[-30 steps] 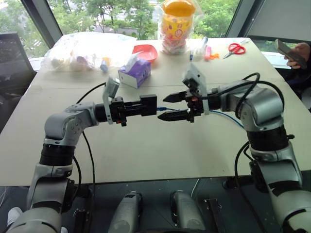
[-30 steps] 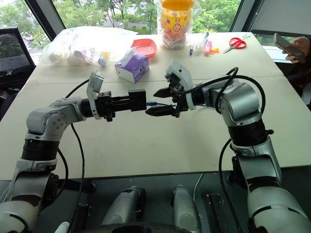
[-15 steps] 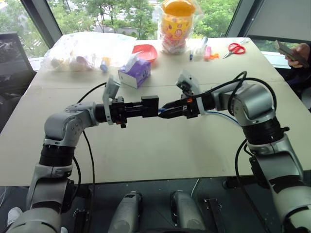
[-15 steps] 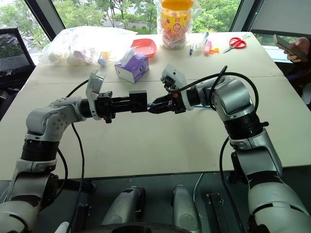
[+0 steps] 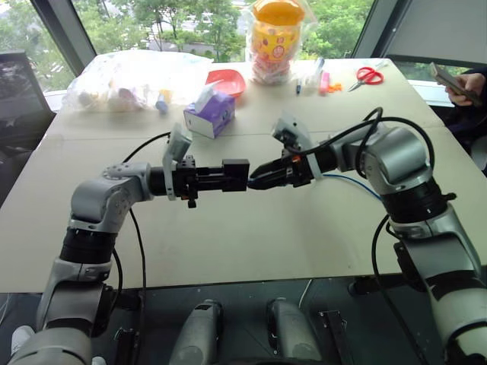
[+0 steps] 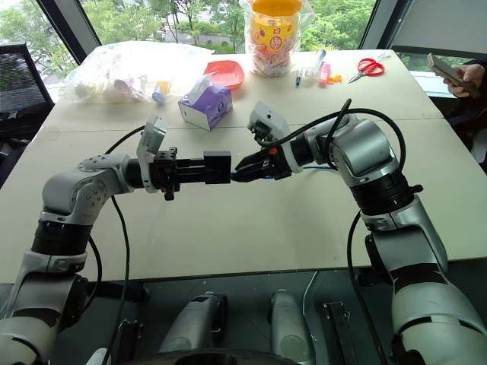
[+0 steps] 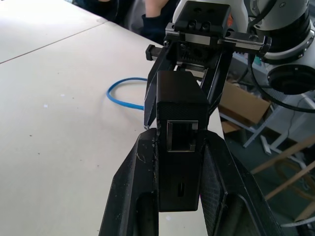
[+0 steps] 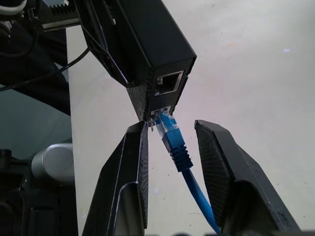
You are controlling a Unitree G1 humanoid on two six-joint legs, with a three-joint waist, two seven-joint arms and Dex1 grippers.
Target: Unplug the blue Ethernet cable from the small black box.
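Gripping the small black box (image 7: 178,147), the left hand (image 7: 178,162) presents the blue Ethernet cable (image 8: 173,140) between the right hand's (image 8: 172,147) part-open fingers.

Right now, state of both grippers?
Left gripper: shut on the small black box.
Right gripper: fingers on either side of the blue Ethernet cable plug, gap visible, not clamped.

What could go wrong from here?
1. In the right wrist view the right gripper has its fingers either side of the blue Ethernet cable plug, not pinching it; it may slip.
2. A hard pull could shift the small black box in the left gripper.
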